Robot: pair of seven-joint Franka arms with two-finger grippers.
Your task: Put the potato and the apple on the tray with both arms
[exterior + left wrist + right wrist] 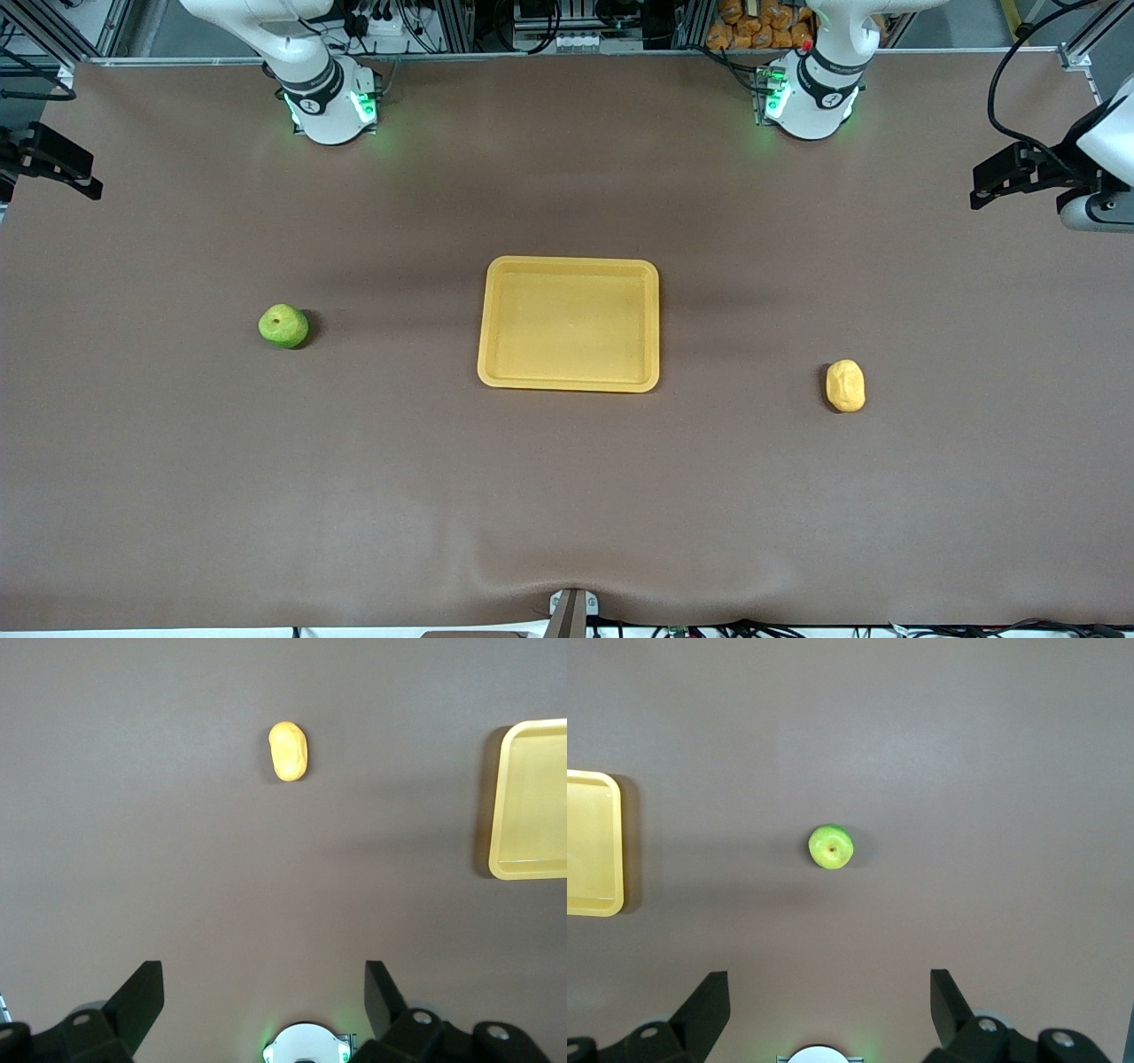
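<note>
Your two arms were white and rounded, each with a black joint band near its base. The right arm rose at the upper left of the frame, the left arm at the upper right; both bases glowed green at their sides. Black cables trailed around them. The left gripper and the right gripper were black, each with two wedge-shaped fingers and round screws on the housings beneath.
</note>
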